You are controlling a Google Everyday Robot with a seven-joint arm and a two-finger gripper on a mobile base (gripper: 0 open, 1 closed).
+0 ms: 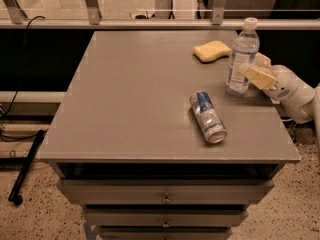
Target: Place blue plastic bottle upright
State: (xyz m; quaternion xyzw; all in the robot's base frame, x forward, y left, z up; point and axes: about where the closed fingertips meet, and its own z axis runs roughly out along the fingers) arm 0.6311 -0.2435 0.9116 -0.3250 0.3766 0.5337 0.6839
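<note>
tool (pixel 252 70): upper right of frame, at the right side of the blue plastic bottle (pixel 241 54), grip state cannot be told | blue plastic bottle: upright, white cap up, upper right of worktop (pixel 135 109) | yellow sponge (pixel 212 50): just left of the bottle, higher in frame | blue-and-silver drink can (pixel 207 117): on its side, centre-right, apart from the bottle

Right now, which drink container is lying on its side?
The blue-and-silver can, flat on the table. The blue plastic bottle stands upright near the yellow sponge, with the gripper right beside it.
</note>
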